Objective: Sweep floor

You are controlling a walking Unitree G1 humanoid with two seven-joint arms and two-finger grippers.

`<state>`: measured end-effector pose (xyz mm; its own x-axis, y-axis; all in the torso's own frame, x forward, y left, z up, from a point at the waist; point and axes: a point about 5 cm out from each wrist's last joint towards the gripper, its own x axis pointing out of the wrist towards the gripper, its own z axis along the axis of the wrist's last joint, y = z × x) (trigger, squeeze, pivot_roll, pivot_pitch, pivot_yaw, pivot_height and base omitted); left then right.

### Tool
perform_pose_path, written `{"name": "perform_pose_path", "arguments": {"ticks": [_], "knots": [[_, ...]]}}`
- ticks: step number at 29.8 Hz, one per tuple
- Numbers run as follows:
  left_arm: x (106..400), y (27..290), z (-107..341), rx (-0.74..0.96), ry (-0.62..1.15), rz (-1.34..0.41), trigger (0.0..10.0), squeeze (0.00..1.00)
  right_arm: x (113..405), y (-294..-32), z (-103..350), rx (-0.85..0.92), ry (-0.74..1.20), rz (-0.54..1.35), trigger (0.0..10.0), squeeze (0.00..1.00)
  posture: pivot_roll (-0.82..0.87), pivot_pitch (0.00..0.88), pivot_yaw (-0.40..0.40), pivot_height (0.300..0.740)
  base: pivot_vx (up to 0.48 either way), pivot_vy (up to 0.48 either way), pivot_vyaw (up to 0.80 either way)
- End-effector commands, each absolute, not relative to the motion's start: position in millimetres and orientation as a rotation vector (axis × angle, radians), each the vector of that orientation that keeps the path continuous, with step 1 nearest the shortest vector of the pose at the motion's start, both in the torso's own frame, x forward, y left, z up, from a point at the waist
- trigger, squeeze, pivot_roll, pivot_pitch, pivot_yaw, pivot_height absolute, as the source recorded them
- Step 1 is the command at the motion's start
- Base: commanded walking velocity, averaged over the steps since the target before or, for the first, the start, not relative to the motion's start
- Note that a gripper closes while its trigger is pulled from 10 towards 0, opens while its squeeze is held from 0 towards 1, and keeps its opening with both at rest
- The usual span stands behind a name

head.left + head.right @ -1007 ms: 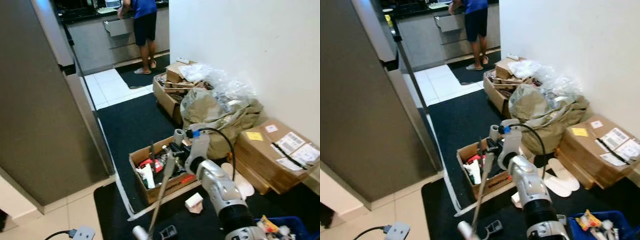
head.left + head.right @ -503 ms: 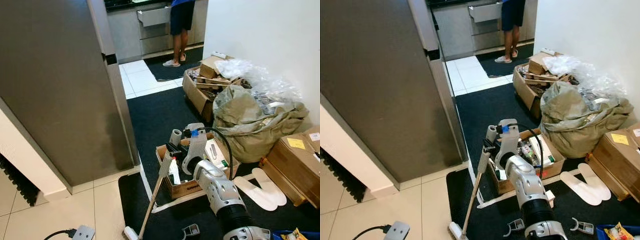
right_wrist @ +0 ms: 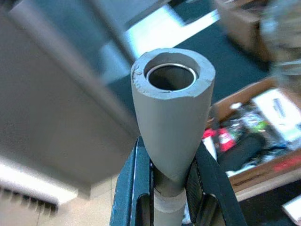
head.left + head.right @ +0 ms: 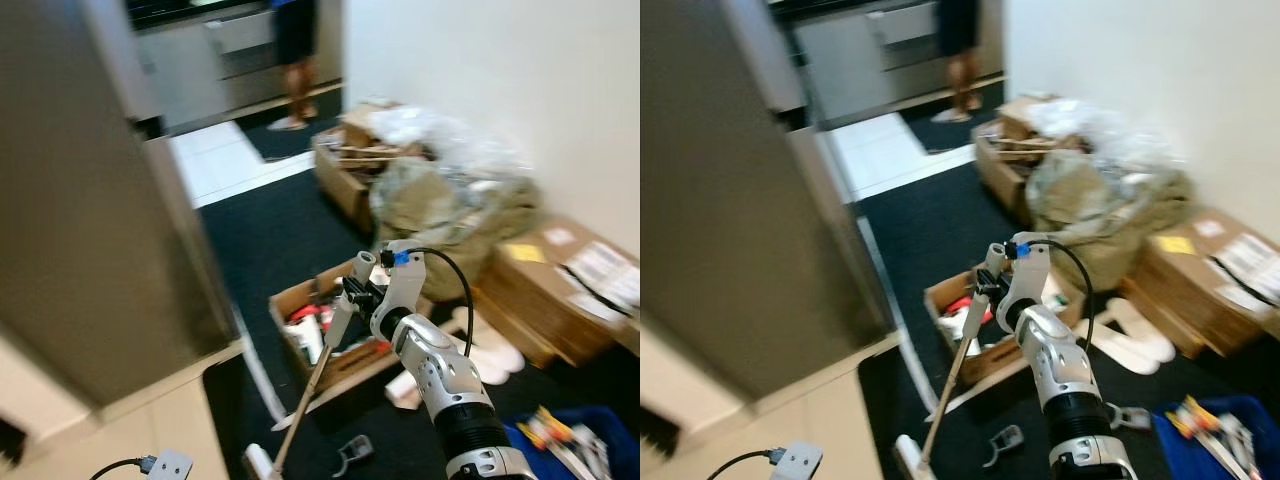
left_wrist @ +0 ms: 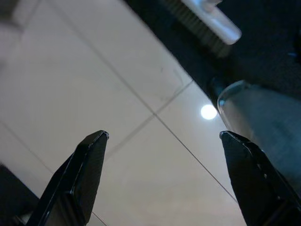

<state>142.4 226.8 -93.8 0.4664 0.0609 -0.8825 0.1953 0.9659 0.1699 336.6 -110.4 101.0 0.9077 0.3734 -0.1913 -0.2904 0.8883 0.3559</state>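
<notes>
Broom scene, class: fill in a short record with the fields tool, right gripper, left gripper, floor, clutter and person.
tool: broom, handle slanting down to its head on the floor
right gripper: right gripper shut on the broom's grey handle top
left gripper: left gripper open, above pale tiles
floor: black mat beside pale tiles
clutter: open cardboard box, tan bag, white slippers
person: person standing at the far counter

An open cardboard box [image 4: 335,340] of clutter sits on the dark mat; beyond it lies a bulging olive bag [image 4: 450,215], sealed cartons [image 4: 560,290] to its right, white slippers [image 4: 495,355] between, a person's legs [image 4: 295,60] far behind
</notes>
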Motion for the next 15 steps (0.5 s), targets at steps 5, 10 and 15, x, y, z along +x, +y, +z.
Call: {"name": "perform_pose_path", "arguments": {"ticks": [5,10,15], "knots": [[141.0,228.3,-94.0,0.272,1.091,-0.088,10.0,0.00,339.0,-86.8,112.6,0.407,0.224,0.403,10.0,0.00,-0.02,0.000,0.087,0.740,0.000,0.000,-0.80],[140.4,227.5,-94.4,0.273,1.092,-0.092,10.0,0.00,336.1,-75.3,109.3,0.399,0.241,0.426,10.0,0.00,-0.02,0.000,0.085,0.740,0.000,0.000,-0.80],[140.4,226.8,-94.5,0.270,1.093,-0.096,10.0,0.00,336.0,-73.2,104.2,0.391,0.261,0.405,10.0,0.00,-0.02,0.001,0.083,0.740,0.000,0.000,-0.80]]}}
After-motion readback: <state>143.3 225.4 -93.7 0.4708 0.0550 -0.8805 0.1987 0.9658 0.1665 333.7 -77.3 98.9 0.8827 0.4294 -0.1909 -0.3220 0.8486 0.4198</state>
